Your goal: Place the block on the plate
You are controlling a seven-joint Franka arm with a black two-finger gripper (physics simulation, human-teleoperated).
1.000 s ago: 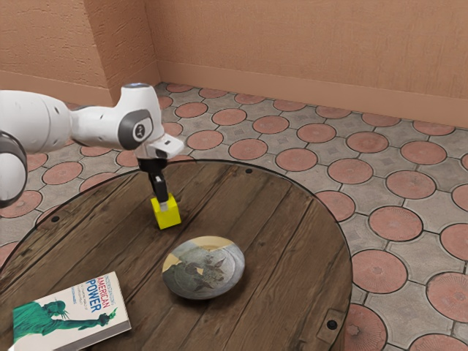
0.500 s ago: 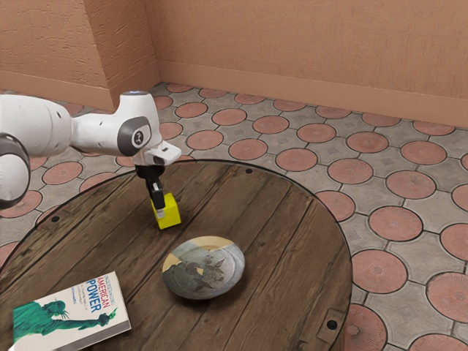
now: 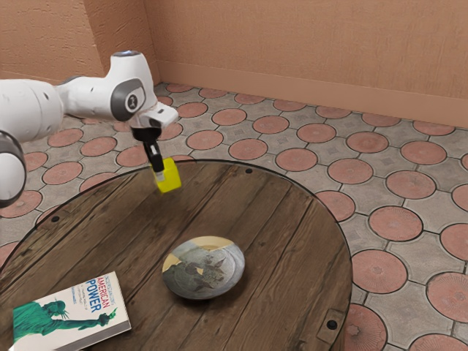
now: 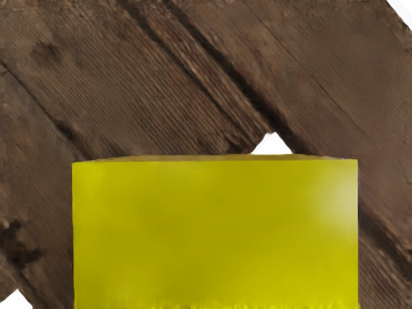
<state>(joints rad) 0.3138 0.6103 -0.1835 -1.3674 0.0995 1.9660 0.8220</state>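
My gripper (image 3: 159, 174) is above the far part of the table in the exterior view, shut on the yellow block (image 3: 170, 176), which hangs a little tilted above the wood. One finger shows against the block's side; the other is hidden behind it. In the wrist view the yellow block (image 4: 215, 232) is large and close under my hand. The round plate (image 3: 204, 268), grey with a tan patch, lies on the table nearer the exterior camera, apart from the block and lower than it.
The round wooden table (image 3: 285, 241) has a dark rim with metal studs. A book (image 3: 71, 313) with a green statue on its cover lies at the exterior view's lower left, beyond a stretch of bare wood from the plate.
My gripper first came down a little at the block, then rose with it. The block has left the tabletop and now hangs higher. Plate and book have stayed put.
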